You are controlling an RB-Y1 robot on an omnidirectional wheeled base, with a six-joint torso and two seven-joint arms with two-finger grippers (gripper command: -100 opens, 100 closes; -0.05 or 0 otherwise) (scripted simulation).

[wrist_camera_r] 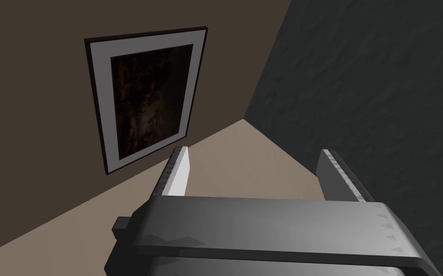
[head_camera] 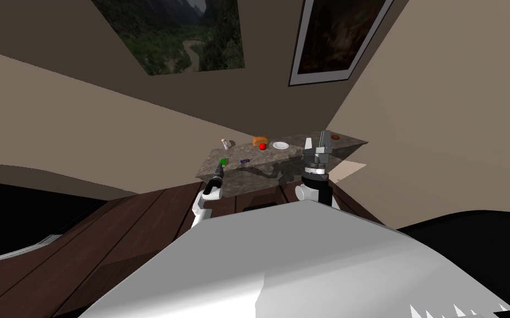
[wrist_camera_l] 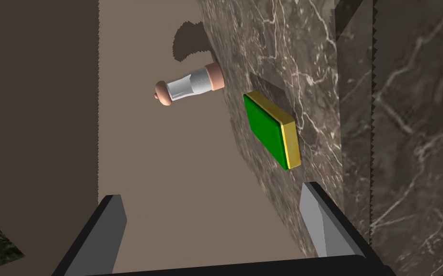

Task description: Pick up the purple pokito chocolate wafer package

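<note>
Dark marble with pale veins is forming the worktop [head_camera: 298,155] in the middle of the head view, set against beige walls above a dark plank floor. Near its left part the purple wafer package [head_camera: 244,161] is lying flat as a small dark-violet bar, just to the right of a green box [head_camera: 223,162]. The left gripper [head_camera: 219,171] is reaching up from below the worktop's front edge. Its tips are sitting just below the green box, so the package is lying up and to the right of them, near but apart. In the left wrist view the left fingers [wrist_camera_l: 112,218] are standing wide apart with nothing between them. The green box [wrist_camera_l: 268,128], edged in yellow, is resting on the marble ahead of them, and a clear shaker with tan ends [wrist_camera_l: 189,86] is standing farther on. Further back in the head view an orange item [head_camera: 260,141], a red one [head_camera: 263,146] and a white plate [head_camera: 281,145] are sitting toward the centre. The right gripper [head_camera: 317,142] is hanging over the worktop's right part, well to the right of the package. Its fingers [wrist_camera_r: 180,170] are likewise spread, gripping nothing.
</note>
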